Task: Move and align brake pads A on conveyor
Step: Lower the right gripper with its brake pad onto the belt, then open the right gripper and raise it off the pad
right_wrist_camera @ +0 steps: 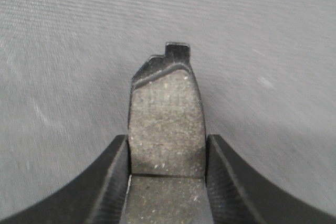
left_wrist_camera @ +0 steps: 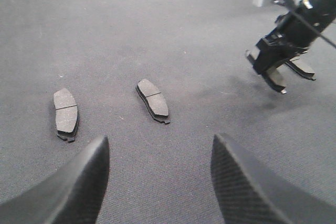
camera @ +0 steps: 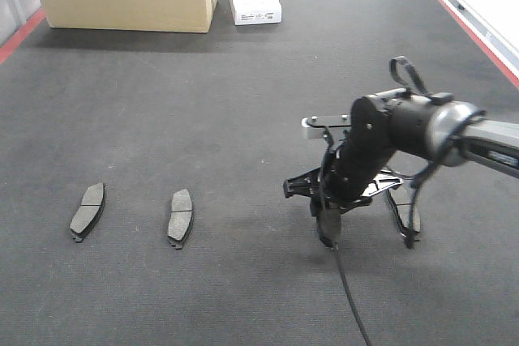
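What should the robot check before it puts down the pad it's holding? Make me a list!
1. Right gripper shut on the held pad: ok.
2. Held pad above the conveyor, not touching it: cannot tell.
3. Two pads already lying side by side, left pad and middle pad: ok.
4. Bare belt to the right of the middle pad: ok.
5. Left gripper open, holding nothing: ok.
6. Fourth pad in sight: not ok.

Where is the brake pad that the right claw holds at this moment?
In the right wrist view the brake pad sits clamped between the right claw's fingers above the conveyor, well right of the two pads lying there.
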